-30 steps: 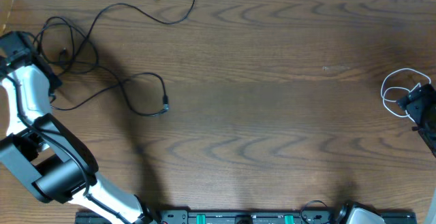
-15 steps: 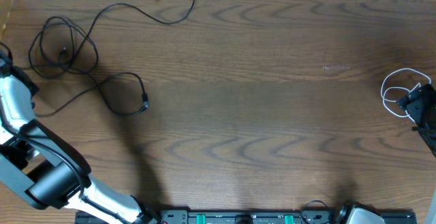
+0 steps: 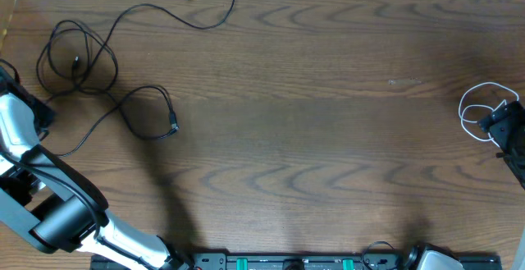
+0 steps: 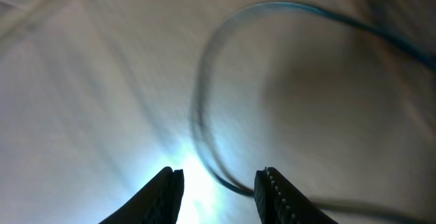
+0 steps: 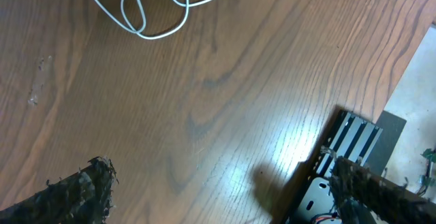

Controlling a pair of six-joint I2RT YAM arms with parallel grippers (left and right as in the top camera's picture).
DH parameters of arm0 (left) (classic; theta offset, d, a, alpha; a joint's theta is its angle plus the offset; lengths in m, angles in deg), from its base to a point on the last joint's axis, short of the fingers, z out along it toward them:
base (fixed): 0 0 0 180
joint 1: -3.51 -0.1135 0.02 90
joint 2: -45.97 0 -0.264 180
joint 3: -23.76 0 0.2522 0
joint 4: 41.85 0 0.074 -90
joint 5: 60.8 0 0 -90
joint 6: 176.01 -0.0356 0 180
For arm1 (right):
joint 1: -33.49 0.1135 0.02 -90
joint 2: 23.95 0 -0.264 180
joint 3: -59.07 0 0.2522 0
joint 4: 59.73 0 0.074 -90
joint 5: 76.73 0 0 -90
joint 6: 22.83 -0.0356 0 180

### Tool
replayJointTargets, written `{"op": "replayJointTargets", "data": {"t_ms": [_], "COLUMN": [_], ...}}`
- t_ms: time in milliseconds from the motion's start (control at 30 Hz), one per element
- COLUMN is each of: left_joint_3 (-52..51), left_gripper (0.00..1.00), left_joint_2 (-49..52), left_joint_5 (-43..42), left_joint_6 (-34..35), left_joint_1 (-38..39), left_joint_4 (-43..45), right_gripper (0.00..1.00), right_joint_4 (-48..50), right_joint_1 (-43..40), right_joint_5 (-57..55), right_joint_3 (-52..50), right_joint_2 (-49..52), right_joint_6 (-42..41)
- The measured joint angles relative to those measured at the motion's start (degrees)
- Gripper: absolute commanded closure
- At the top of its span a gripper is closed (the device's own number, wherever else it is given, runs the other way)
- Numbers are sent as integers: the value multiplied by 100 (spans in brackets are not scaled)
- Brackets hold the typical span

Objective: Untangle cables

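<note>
Long black cables lie looped at the table's far left, one end curling to a small plug. A strand runs down-left toward my left gripper at the left edge. In the blurred left wrist view a thin black cable arcs up from the gap between the jaws of the left gripper. The jaws stand a little apart, and the strand lies against the right finger, not clamped. A coiled white cable lies at the far right beside my right gripper. The right gripper is wide open and empty, with the white cable beyond it.
A black and green rail runs along the table's near edge. A metal bracket shows at the table's edge in the right wrist view. The left arm's white links fill the near left corner.
The left arm has swung left and toward the near side, dragging the black cable, so the plug loop has slid left. Its jaws have parted. The right arm has not moved.
</note>
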Motion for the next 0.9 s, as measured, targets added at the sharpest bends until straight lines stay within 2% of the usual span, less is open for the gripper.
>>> {"op": "replayJointTargets", "data": {"t_ms": [167, 367, 633, 767, 900], "left_joint_3": [-2, -234, -741, -922, -1110], "left_gripper": [61, 59, 54, 48, 48], "left_joint_2": [7, 9, 31, 31, 31], "left_joint_5": [-1513, -2269, -2354, -1733, -1263], "left_joint_6": [66, 575, 1019, 1276, 1582], "left_joint_1": [48, 481, 1589, 2166, 2472], "left_joint_4": [-225, -413, -337, -348, -337], "right_gripper": [1, 1, 1, 1, 1], "right_joint_4": [0, 0, 0, 0, 0], "right_joint_1": [0, 0, 0, 0, 0], "right_joint_5": [2, 0, 0, 0, 2], "right_joint_3": [0, 0, 0, 0, 0], "right_joint_2": [0, 0, 0, 0, 0], "right_joint_6": [0, 0, 0, 0, 0]}}
